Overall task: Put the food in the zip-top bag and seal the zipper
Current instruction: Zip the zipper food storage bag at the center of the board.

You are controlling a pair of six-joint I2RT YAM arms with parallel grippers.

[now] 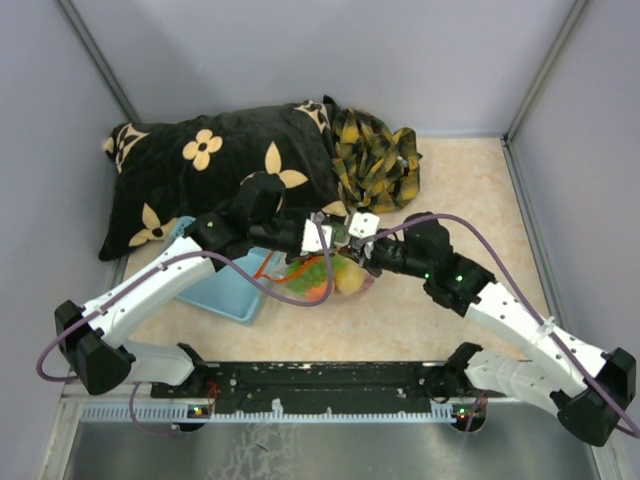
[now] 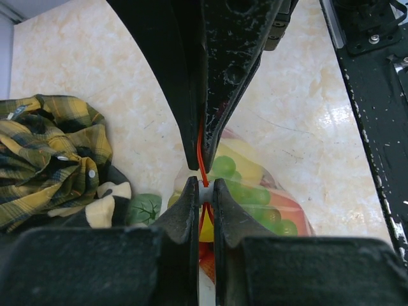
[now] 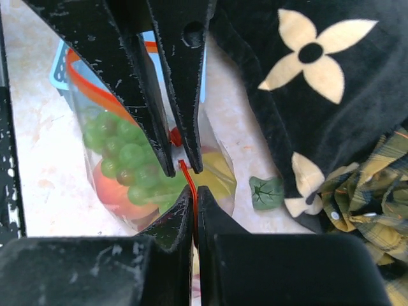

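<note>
The clear zip-top bag (image 1: 325, 278) hangs between both grippers just above the table. Inside it are green grapes (image 3: 121, 150), an orange fruit (image 3: 111, 188) and a yellow piece (image 3: 217, 175). My left gripper (image 2: 204, 186) is shut on the white slider (image 2: 205, 191) of the red-orange zipper (image 2: 203, 167). My right gripper (image 3: 194, 194) is shut on the zipper strip (image 3: 188, 177) right beside the left one. In the top view, left gripper (image 1: 325, 236) and right gripper (image 1: 360, 238) meet tip to tip. A green leaf (image 3: 266, 191) lies on the table outside the bag.
The light-blue basket (image 1: 225, 290) lies under the left arm, left of the bag. A black pillow with cream flowers (image 1: 200, 175) and a yellow plaid cloth (image 1: 375, 155) lie at the back. Grey walls close in three sides.
</note>
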